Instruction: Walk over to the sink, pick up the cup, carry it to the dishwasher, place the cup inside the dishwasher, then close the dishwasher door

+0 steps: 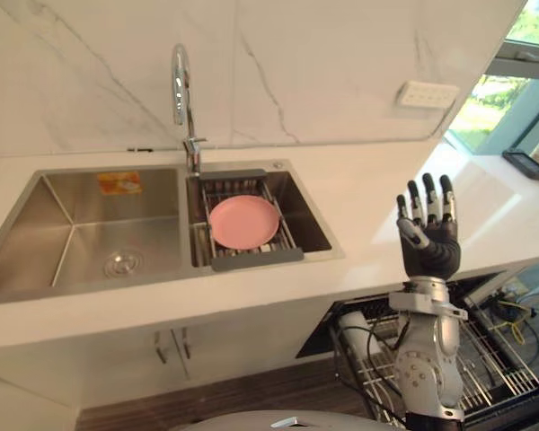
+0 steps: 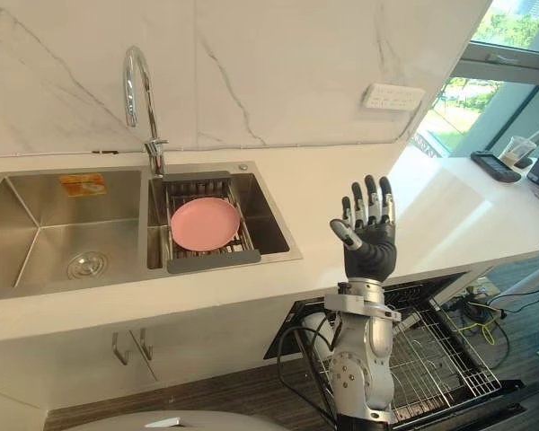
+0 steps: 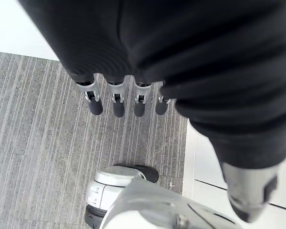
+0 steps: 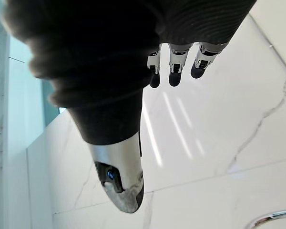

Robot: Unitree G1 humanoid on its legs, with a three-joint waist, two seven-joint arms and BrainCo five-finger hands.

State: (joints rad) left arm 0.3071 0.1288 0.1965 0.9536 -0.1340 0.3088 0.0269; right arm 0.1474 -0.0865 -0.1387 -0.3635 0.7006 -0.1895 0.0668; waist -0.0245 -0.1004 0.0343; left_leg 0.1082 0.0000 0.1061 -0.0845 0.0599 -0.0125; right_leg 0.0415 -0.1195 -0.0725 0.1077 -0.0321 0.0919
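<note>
My right hand point(image 1: 428, 244) is raised upright in front of the white counter's edge, right of the sink point(image 1: 81, 235). Its fingers point(image 4: 174, 67) are straight and hold nothing. Below it the dishwasher stands open with its wire rack point(image 1: 496, 361) pulled out. A white cup-like cylinder point(image 1: 353, 325) lies at the rack's left end, partly behind my forearm. My left hand point(image 3: 115, 101) hangs over the grey floor, fingers straight and empty.
A pink plate point(image 1: 242, 222) rests on a drain rack in the sink's right basin, under the chrome faucet point(image 1: 181, 94). A wall socket point(image 1: 428, 93) is on the marble backsplash. A clear cup point(image 2: 519, 151) and a dark flat item point(image 2: 492, 166) sit by the window, far right.
</note>
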